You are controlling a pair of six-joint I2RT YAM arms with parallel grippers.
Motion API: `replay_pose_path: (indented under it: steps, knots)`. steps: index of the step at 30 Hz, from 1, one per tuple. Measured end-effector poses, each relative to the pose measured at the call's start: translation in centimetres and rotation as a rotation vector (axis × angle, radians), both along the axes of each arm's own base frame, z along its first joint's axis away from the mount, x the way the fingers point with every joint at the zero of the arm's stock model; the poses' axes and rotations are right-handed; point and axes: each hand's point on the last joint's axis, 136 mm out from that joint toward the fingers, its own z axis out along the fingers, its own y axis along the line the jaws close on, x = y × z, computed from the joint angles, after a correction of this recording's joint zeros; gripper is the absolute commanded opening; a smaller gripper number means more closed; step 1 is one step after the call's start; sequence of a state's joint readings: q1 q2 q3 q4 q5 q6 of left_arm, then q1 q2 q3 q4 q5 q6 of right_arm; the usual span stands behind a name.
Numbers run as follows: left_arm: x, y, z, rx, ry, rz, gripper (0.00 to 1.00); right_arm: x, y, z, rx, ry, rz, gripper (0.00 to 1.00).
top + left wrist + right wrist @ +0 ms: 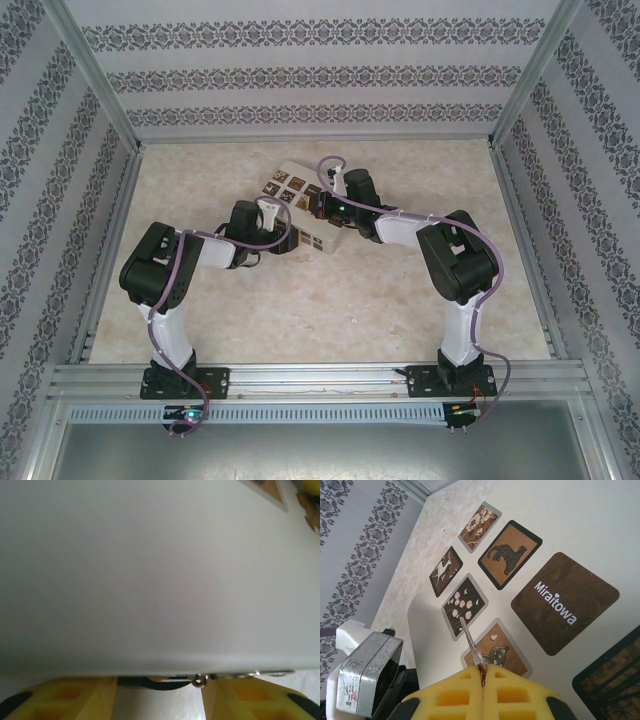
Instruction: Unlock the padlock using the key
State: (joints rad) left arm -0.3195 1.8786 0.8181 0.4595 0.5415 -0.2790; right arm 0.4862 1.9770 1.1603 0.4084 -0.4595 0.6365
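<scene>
A cream box [300,200] topped with dark picture tiles lies mid-table. My right gripper [483,669] hovers over the lid [560,520], shut on the small silvery key [470,637]; the key's blade sticks out over a tile. From above, the right gripper [324,207] sits at the box's right side. My left gripper [159,700] is open and low at the table, its yellow fingers [65,697] spread by the lid's near edge. A small silvery ring [200,681] and a dark curved shape [155,682] show at the lid's near edge. The blue padlock body is hidden.
Patterned walls [320,75] and aluminium posts enclose the marbled table [320,310]. A metal rail [320,380] runs along the near edge. The left arm's grey metal wrist housing [367,680] lies close beside the right fingers.
</scene>
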Motion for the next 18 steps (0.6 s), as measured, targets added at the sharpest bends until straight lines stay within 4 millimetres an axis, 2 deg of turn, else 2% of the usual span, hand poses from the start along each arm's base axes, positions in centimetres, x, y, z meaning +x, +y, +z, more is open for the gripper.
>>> replay_pose_path:
  steps: [18]
  knots:
    - [0.25,-0.13,-0.22,0.051,0.019,0.009,0.32,0.05,-0.13,0.14,-0.011,-0.01,-0.004,0.0]
